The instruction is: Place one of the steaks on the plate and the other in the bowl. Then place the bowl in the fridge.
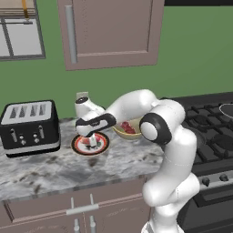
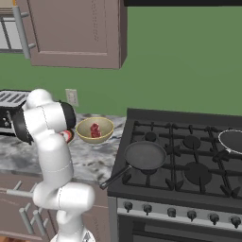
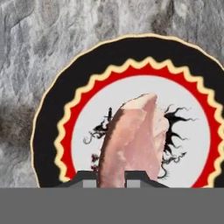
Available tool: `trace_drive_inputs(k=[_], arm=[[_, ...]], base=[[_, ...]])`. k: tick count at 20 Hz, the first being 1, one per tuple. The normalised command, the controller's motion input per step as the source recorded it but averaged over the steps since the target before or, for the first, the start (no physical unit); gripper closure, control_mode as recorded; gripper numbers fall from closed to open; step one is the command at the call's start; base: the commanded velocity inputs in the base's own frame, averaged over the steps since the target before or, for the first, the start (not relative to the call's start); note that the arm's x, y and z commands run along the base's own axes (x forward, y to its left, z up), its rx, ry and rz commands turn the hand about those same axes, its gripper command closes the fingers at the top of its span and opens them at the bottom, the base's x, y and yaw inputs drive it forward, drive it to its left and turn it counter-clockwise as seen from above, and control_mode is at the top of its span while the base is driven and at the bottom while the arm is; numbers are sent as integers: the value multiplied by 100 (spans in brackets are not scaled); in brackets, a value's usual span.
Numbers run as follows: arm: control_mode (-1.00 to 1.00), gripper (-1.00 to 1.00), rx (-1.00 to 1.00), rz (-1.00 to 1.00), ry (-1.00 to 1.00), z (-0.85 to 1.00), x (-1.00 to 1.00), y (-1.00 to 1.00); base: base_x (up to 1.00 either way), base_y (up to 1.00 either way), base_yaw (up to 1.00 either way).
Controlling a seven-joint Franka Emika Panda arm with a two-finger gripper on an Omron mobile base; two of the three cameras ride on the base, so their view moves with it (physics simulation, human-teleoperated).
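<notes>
veined stone counter (image 1: pixel 54 170), glossy plate (image 3: pixel 48 113)

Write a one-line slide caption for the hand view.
Gripper shut on the pale pink chicken breast, held just above the patterned plate on the grey marbled counter.

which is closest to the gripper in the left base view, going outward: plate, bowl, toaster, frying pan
1. Plate, directly beneath the gripper.
2. Bowl, just to its right on the counter.
3. Toaster, at the counter's left end.
4. Frying pan, far right on the stove.
</notes>
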Motion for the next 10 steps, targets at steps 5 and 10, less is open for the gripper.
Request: trace_drive_inputs(k=[5,10], arm=[[-100,100,0,0,-6,-12,0,1],[-100,-100,0,0,-4,-7,0,8]], base=[[0,0,0],[0,0,0]])
